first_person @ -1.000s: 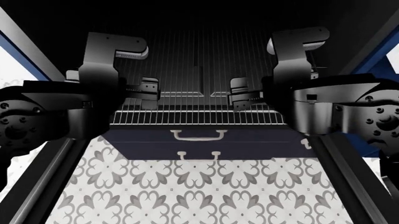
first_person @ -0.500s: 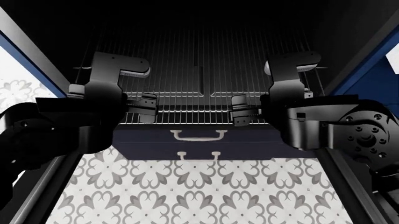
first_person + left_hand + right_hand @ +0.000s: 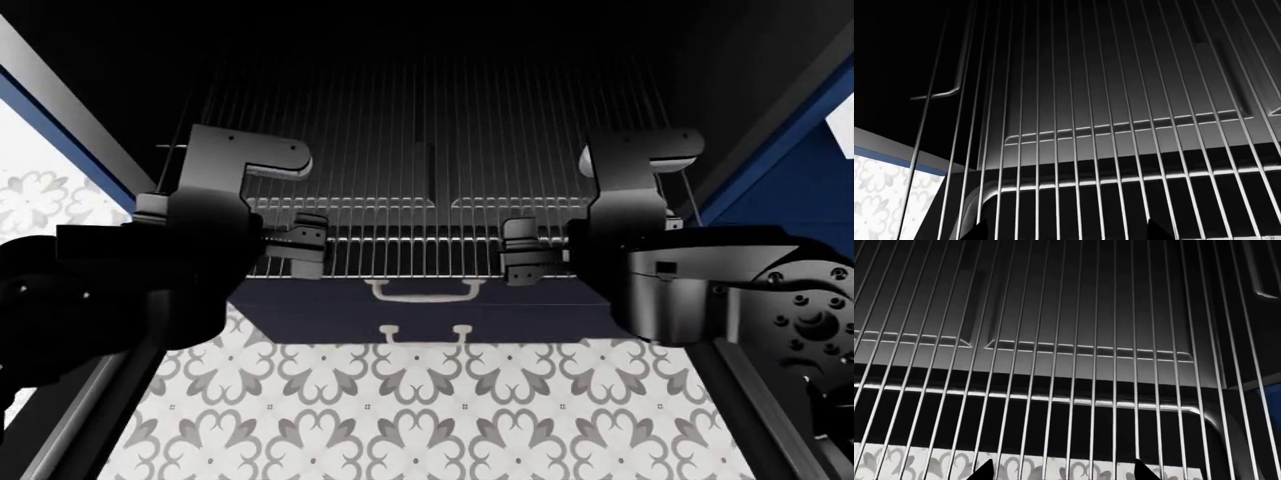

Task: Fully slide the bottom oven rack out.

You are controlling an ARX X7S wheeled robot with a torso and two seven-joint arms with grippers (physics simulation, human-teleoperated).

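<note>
The bottom oven rack (image 3: 427,222), a silver wire shelf, sticks out of the oven's (image 3: 427,40) black cavity over the lowered door. My left gripper (image 3: 300,248) and right gripper (image 3: 518,252) hover at the rack's front part, one on each side of the centre. In the left wrist view the rack's rods (image 3: 1107,150) fill the picture and the gripper (image 3: 1064,234) shows only two dark fingertips (image 3: 978,233), wide apart. The right wrist view shows the same rods (image 3: 1054,365) and the gripper (image 3: 1061,473) with spread fingertips (image 3: 985,471). Both look open.
The oven door's black frame (image 3: 754,400) lies open flat below, and the patterned floor (image 3: 427,410) shows through its glass. A blue drawer with white handles (image 3: 422,290) sits under the rack's front edge. Blue cabinetry (image 3: 801,150) flanks the oven.
Both grippers have moved back toward me along the rack. The rack's front edge sits a little lower in the head view, further out over the drawer.
</note>
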